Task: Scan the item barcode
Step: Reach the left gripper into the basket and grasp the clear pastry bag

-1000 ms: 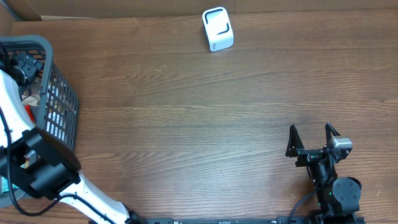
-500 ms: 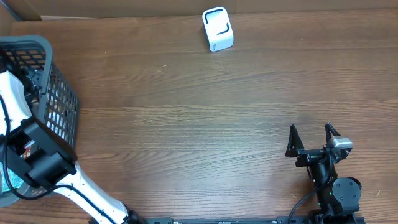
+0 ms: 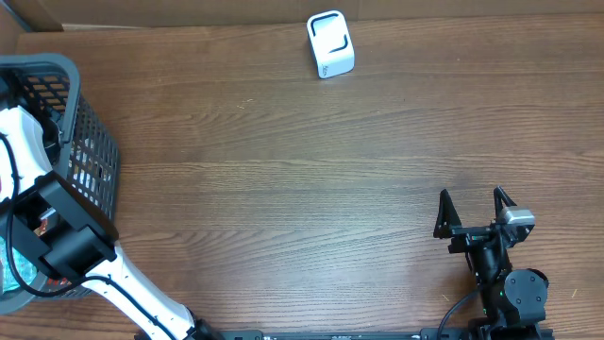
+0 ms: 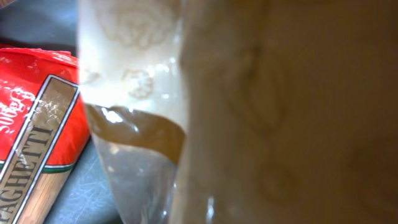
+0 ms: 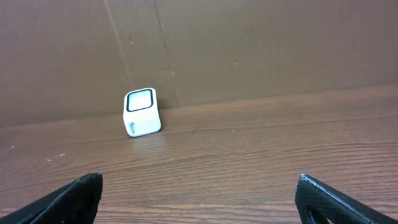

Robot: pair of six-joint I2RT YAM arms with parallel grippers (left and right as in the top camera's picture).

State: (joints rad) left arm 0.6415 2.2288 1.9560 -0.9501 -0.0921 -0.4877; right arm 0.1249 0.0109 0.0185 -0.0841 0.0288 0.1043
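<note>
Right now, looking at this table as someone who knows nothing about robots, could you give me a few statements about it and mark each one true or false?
1. The white scanner stands on the table, near its far edge. True.
2. The right pincer grips a packet. False: its jaws stand wide open with nothing between them.
3. The left arm reaches down into the grey basket. True.
4. The red spaghetti packet lies on the table beside the scanner. False: it shows only in the left wrist view, down where that arm reaches, far from the scanner.
</note>
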